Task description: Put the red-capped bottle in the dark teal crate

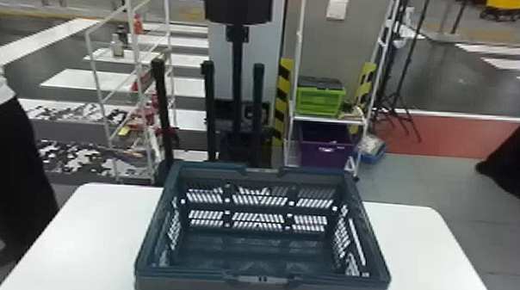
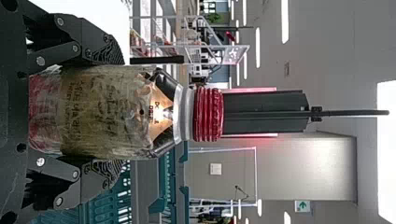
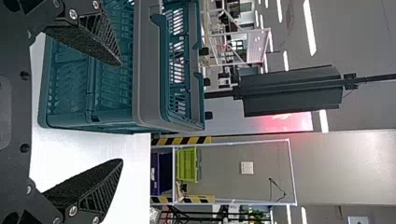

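And here we are at the white, round-cornered table (image 1: 429, 252), where the dark teal, slatted plastic crate (image 1: 186, 275) sits open side up, grey latches on its rim at twelve and six o'clock!

Look at the left gripper (image 2: 111, 112): it's got the clear, red-capped bottle (image 2: 121, 109), wrapped in see-through film with a yellowish-brown section and a red one, and its two black fingers are pinching the body from opposite sides! The bottle is upright, ribbed red cap on top, outside the crate!

Over to the right gripper (image 3: 121, 113), and its fingers are spread wide apart, textured pads facing each other, close by the crate!

Beyond the table, reading the clock from the crate's middle in the head view: a tall black post (image 1: 237, 76) on a stand rises just short of twelve o'clock. At one o'clock, a white metal rack (image 1: 327, 120) carries a lime-green crate (image 1: 320, 103) with a dark top, a purple bin (image 1: 327, 153) just below. And at eleven o'clock there's a white wire shelf (image 1: 137, 61), small bottles and packets showing among its bars
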Controlling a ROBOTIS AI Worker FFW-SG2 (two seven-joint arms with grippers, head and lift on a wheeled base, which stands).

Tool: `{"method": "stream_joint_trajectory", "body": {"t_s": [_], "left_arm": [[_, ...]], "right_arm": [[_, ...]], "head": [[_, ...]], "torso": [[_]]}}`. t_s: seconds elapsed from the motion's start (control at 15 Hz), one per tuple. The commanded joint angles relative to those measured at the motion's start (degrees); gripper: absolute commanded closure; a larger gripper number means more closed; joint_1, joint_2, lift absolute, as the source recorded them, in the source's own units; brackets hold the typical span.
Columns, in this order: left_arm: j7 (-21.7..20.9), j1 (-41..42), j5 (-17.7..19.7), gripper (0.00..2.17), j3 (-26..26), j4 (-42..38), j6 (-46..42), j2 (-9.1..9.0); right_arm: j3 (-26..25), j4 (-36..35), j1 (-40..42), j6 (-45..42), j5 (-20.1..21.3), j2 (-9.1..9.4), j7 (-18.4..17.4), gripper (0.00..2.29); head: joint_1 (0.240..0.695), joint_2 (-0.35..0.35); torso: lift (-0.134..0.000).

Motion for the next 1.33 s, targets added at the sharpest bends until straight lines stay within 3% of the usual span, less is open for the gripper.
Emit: {"method": "stream_joint_trajectory", "body": {"t_s": [0.0, 0.53, 0.67, 1.0, 1.2, 1.27], "left_arm": [[0.0, -0.1, 0.1, 1.71, 0.1, -0.1, 0.0, -0.24], [0.0, -0.9, 0.2, 1.71, 0.1, -0.9, 1.9, -0.24], [-0.1, -1.5, 0.3, 1.71, 0.9, -3.7, 6.3, -0.24], [-0.7, -6.3, 1.0, 1.71, 5.1, -18.9, 30.1, 0.27], [-3.2, -15.2, 1.6, 1.71, 8.9, -29.1, 55.0, 1.85], [-3.6, -18.9, 1.6, 1.71, 8.9, -31.7, 63.5, 3.6]], "right_arm": [[0.0, 0.0, 0.0, 0.0, 0.0, 0.04, 0.0, 0.15], [-0.2, 0.0, -0.3, 0.2, -0.1, 0.13, 0.0, 0.15], [-0.2, -0.1, -0.4, 0.4, -0.2, 0.13, 0.0, 0.15], [-0.5, 0.0, -0.4, 0.7, -0.2, 0.57, 0.0, 0.15], [-0.6, 0.0, -0.4, 0.7, 0.0, 1.45, 0.0, 0.15], [-0.6, 0.0, -0.4, 0.7, 0.1, 1.71, 0.0, 0.15]], "head": [[0.499, 0.0], [0.499, 0.0], [0.499, 0.0], [0.499, 0.0], [0.499, 0.0], [0.499, 0.0]], "torso": [[0.0], [0.0], [0.0], [0.0], [0.0], [0.0]]}}
